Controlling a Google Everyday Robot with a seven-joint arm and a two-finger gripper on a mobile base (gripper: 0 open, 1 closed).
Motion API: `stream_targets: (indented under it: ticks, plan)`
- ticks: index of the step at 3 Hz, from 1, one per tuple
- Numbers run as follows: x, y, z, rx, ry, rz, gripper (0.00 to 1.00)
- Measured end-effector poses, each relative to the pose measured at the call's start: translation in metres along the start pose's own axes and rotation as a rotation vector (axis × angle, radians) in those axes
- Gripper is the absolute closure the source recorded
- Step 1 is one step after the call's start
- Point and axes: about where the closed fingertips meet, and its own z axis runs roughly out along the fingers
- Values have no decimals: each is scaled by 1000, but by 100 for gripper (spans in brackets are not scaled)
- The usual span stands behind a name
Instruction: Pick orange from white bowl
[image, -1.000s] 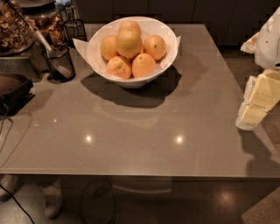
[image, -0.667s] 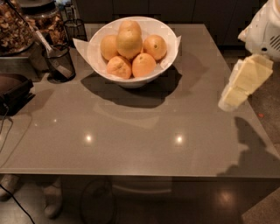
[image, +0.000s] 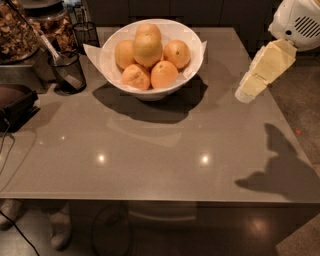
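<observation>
The white bowl (image: 150, 85) stands at the back of the grey table, with white paper liner corners poking over its rim. It holds several citrus fruits. The orange (image: 147, 49), the largest and palest, sits on top of the pile in the middle. Smaller, deeper-orange fruits lie around and under it. The gripper (image: 247, 92) hangs at the right side of the table, pointing down and left, above the table's right edge. It is well to the right of the bowl and apart from it, with nothing seen in it.
A small black wire cup (image: 67, 70) with a utensil stands left of the bowl. Jars of dried food (image: 20, 30) sit at the back left. A dark object (image: 15, 102) and a cable lie at the left edge. The table (image: 150, 160) front is bare.
The gripper and arm have moved up and left from the right edge of the view toward the bowl. The bowl and fruits have not moved.
</observation>
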Motion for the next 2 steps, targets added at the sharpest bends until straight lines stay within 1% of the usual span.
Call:
stream_targets:
  ticks: [1, 2]
  plan:
    - [-5, -1, 2, -1, -13, -4, 0]
    - [-40, -8, 14, -12, -77, -39, 0]
